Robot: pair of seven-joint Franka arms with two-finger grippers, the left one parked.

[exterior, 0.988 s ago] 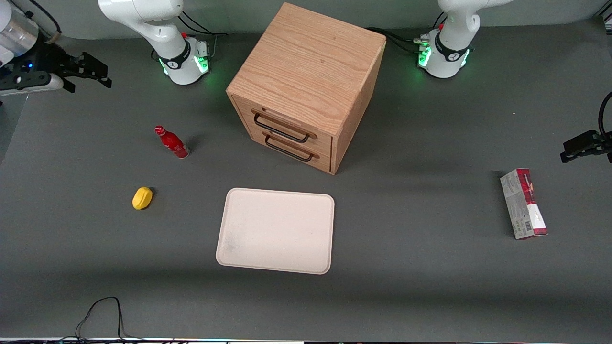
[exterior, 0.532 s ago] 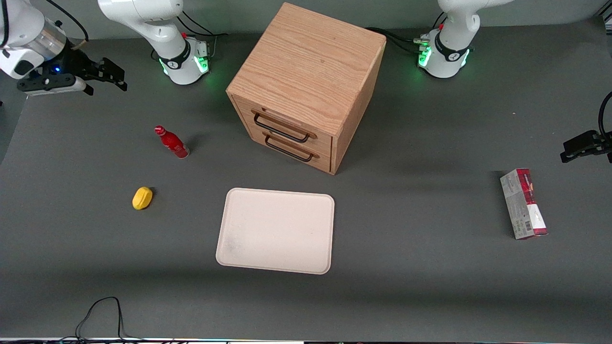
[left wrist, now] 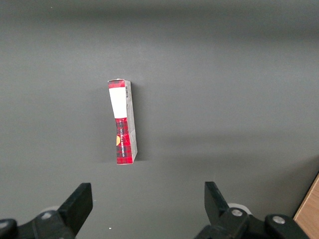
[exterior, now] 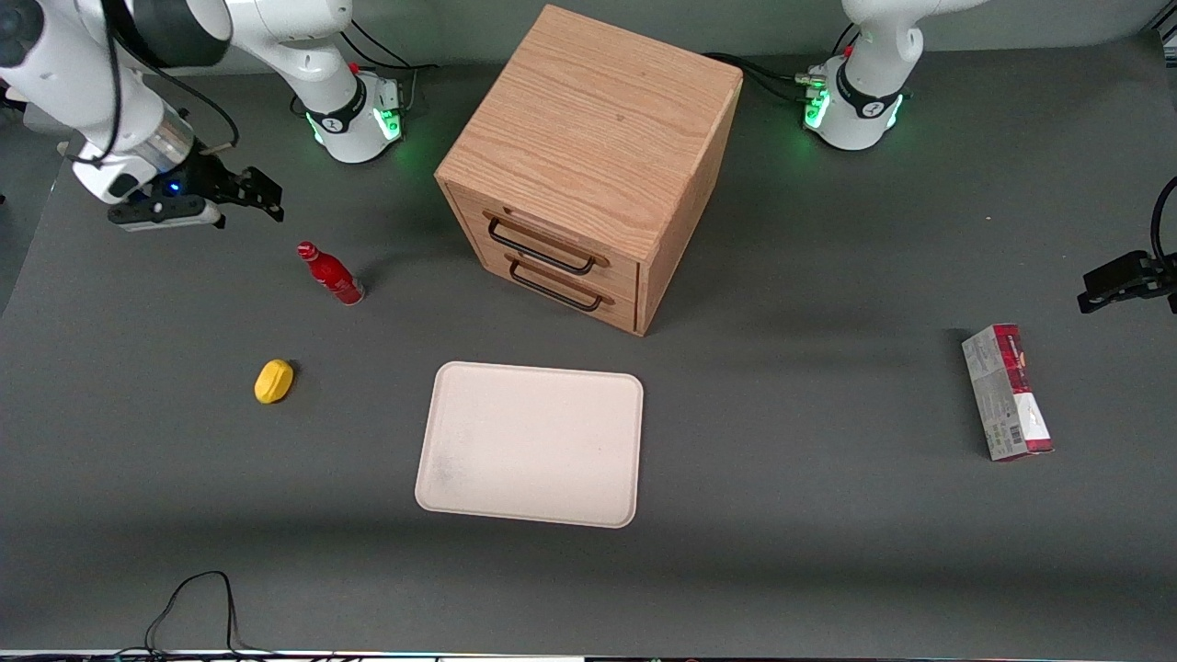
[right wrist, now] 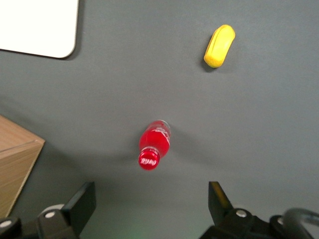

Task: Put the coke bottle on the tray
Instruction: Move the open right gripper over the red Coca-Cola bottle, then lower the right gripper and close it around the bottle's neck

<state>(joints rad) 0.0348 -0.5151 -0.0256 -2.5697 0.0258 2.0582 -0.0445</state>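
Closing in from the working arm's end of the table, the gripper (exterior: pixel 262 196) has travelled steadily toward the bottle (exterior: pixel 329 273) over the last second and now hangs above the table just short of it, farther from the front camera. Its fingers (right wrist: pixel 79 206) are spread wide with nothing between them, and the wrist view looks down on the red cap. The bottle stands upright on the table, not moved, with the yellow object (exterior: pixel 274 381) nearer the camera and the cabinet (exterior: pixel 588 165) beside it. The tray (exterior: pixel 531 443) lies bare, well apart. So the approach is nearly done; descent and grasp probably come next.
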